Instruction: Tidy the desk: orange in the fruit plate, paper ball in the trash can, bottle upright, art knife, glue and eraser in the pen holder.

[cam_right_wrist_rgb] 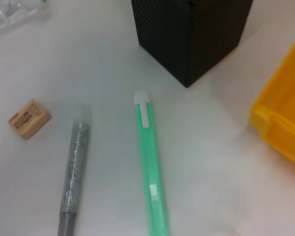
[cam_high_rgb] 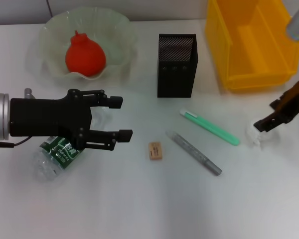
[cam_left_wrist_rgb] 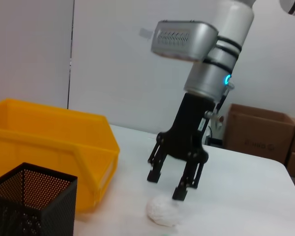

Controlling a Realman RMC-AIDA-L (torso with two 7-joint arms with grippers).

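Observation:
The orange [cam_high_rgb: 84, 56] lies in the pale fruit plate [cam_high_rgb: 50, 30] at the back left. The clear bottle [cam_high_rgb: 54, 153] lies on its side at the left, partly under my left gripper [cam_high_rgb: 122, 118], which is open and hovers above it. The eraser [cam_high_rgb: 155, 150], grey glue stick [cam_high_rgb: 193, 152] and green art knife [cam_high_rgb: 209, 127] lie on the table in front of the black mesh pen holder [cam_high_rgb: 176, 64]. My right gripper [cam_high_rgb: 269, 122] is open just above the white paper ball [cam_high_rgb: 258, 135]; the left wrist view shows its fingers apart [cam_left_wrist_rgb: 167, 186] over the ball [cam_left_wrist_rgb: 163, 210].
A yellow bin [cam_high_rgb: 254, 42] stands at the back right, beside the pen holder. The right wrist view shows the knife [cam_right_wrist_rgb: 151, 172], glue [cam_right_wrist_rgb: 74, 167], eraser [cam_right_wrist_rgb: 28, 118] and pen holder [cam_right_wrist_rgb: 191, 34]. Cardboard boxes [cam_left_wrist_rgb: 258, 135] stand beyond the table.

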